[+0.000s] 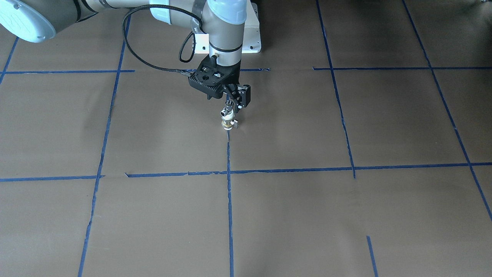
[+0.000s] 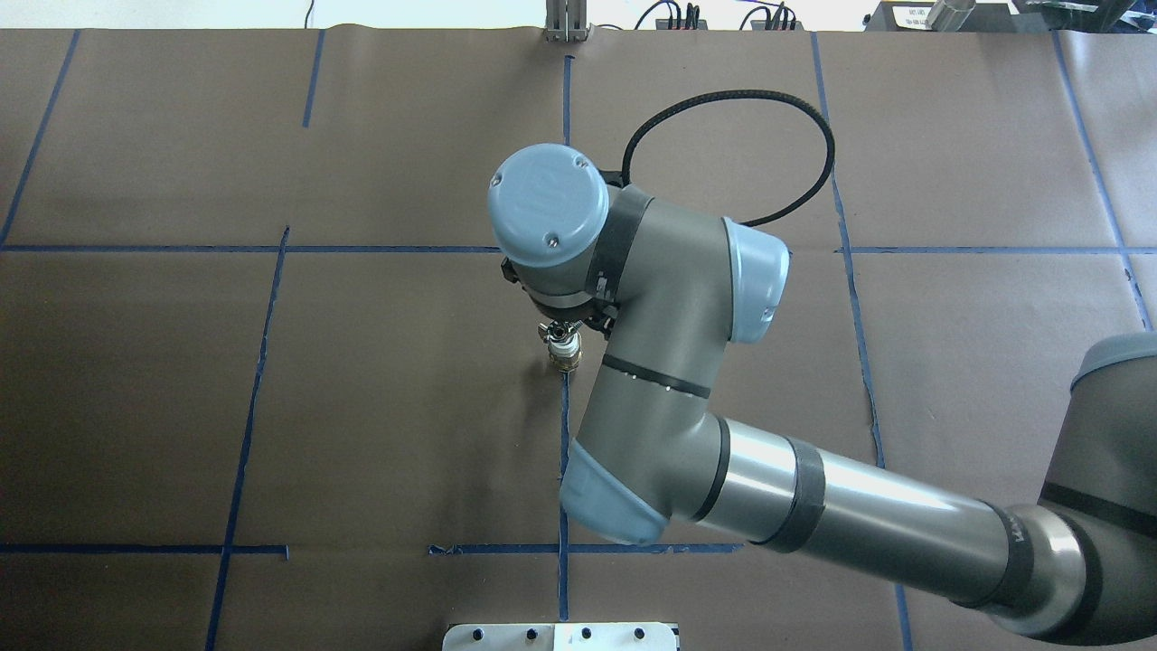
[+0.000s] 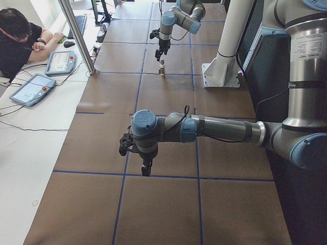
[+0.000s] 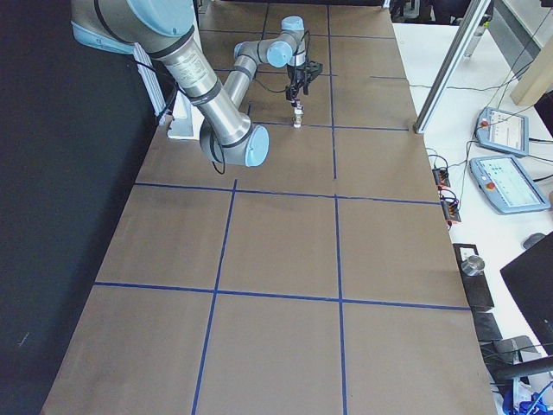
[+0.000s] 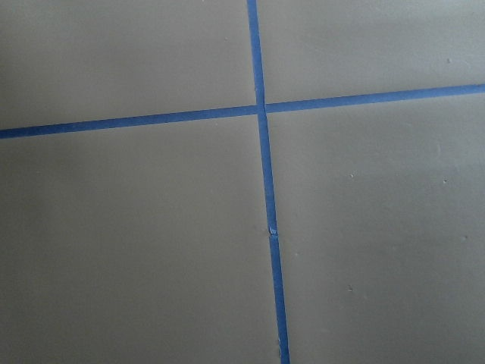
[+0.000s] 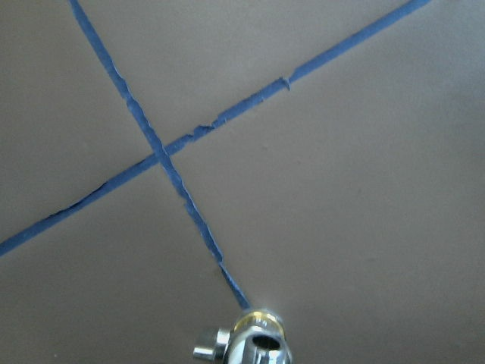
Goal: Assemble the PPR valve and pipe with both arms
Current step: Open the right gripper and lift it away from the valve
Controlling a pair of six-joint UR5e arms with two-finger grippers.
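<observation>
The PPR valve (image 1: 228,124) stands upright on the brown table on a blue tape line, with white ends, a brass middle and a small side lever. The chrome pipe (image 1: 226,114) sits on top of it. My right gripper (image 1: 233,107) points down over the pair, its fingers open at the pipe's upper end. The overhead view shows the valve (image 2: 567,362) and pipe (image 2: 560,342) just below the wrist. The right wrist view shows the pipe (image 6: 254,345) at its bottom edge. My left gripper (image 3: 146,171) hangs over bare table far from them; I cannot tell whether it is open.
The white pedestal base (image 1: 251,38) stands behind the valve. A side bench holds teach pendants (image 3: 30,89) with a seated operator (image 3: 20,41), and a metal post (image 3: 76,35) stands at the table's edge. Blue tape lines (image 5: 261,182) cross the brown table.
</observation>
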